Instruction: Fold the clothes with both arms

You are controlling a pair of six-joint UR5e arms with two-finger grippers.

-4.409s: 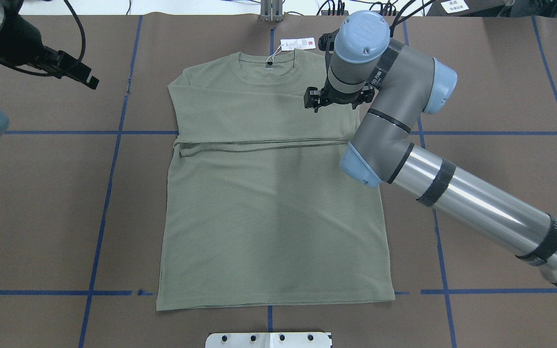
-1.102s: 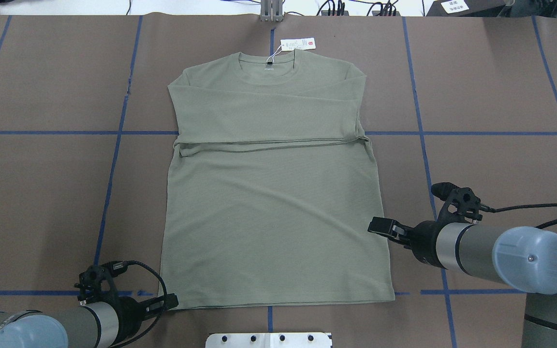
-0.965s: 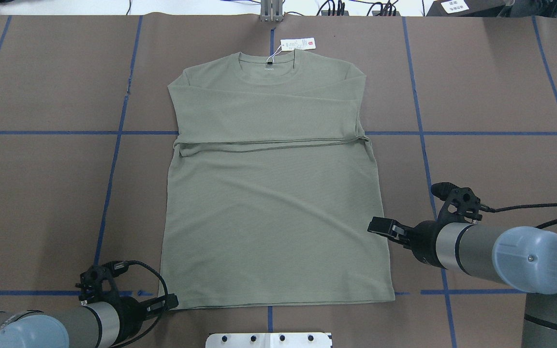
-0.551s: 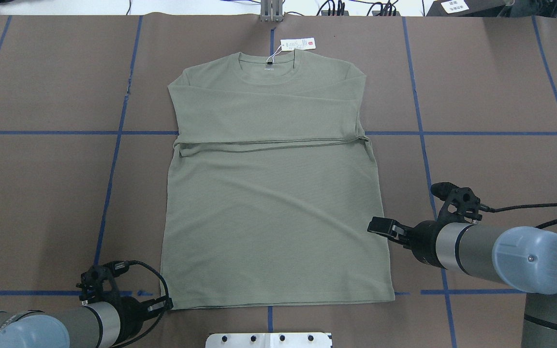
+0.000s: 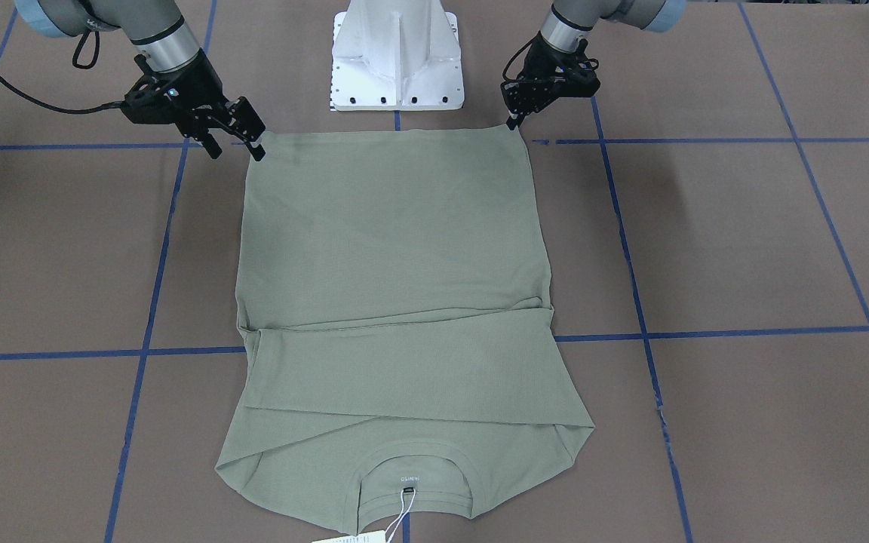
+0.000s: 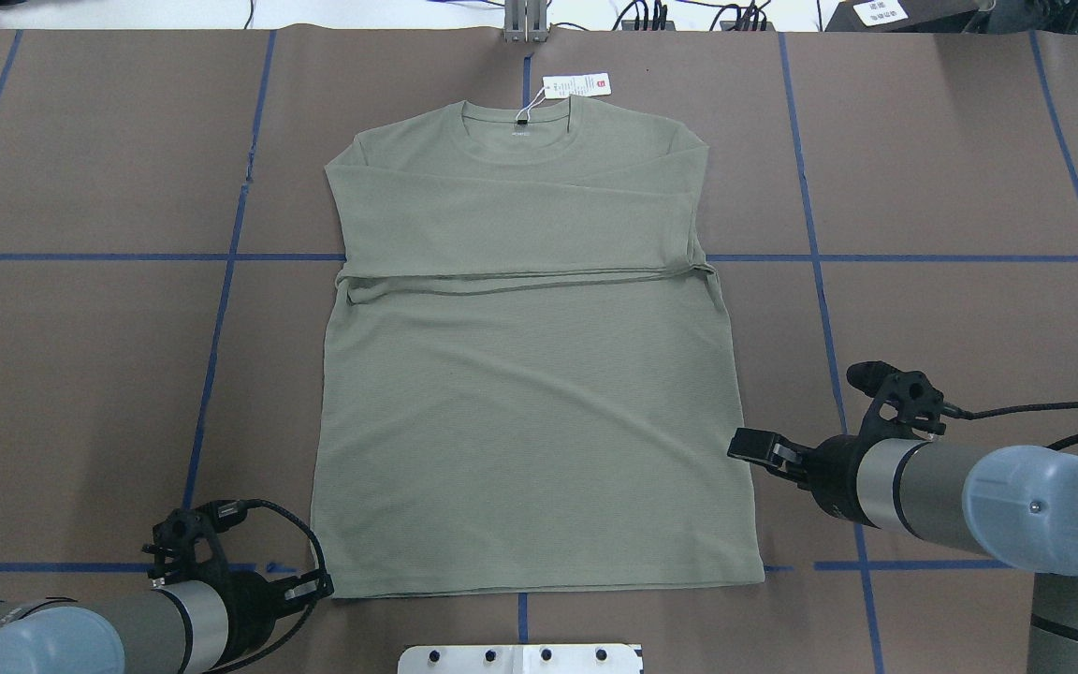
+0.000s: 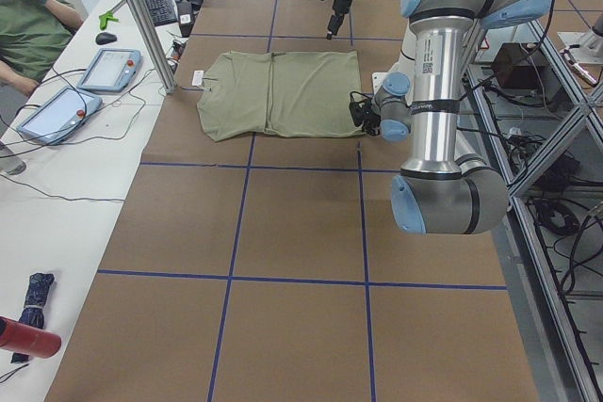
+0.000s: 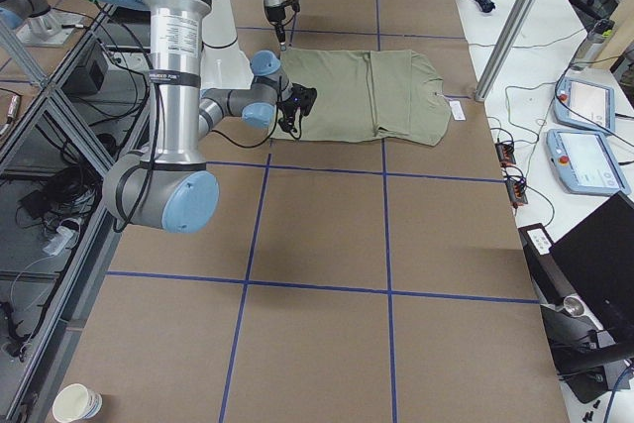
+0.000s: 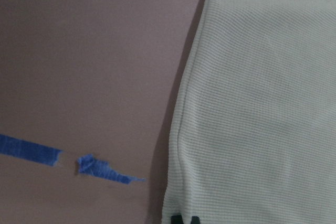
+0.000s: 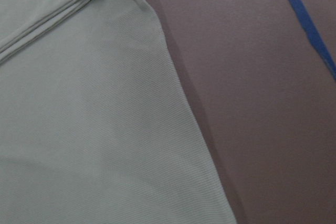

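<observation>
The sage-green shirt (image 6: 530,412) lies flat on the brown table with its sleeves folded across the chest and its neck at the far side. Its white hang tag (image 6: 576,85) lies beyond the collar. My left gripper (image 6: 322,590) is low at the near-left hem corner. In the front view (image 5: 514,122) its tip touches that corner, and its fingertips (image 9: 177,219) show close together at the hem edge. Cloth is pinched between them. My right gripper (image 6: 745,444) is open beside the shirt's right edge, short of the hem, with spread fingers (image 5: 256,151).
The white pedestal base (image 5: 397,53) stands just behind the shirt's hem. Blue tape lines (image 6: 211,374) grid the brown table cover. A person, tablets and cables are on the white side table (image 7: 57,91) past the far edge.
The right arm came back from the shirt's far shoulder to its near right edge and has just drifted a little nearer me. The left arm came to the hem corner and eased slightly back.
</observation>
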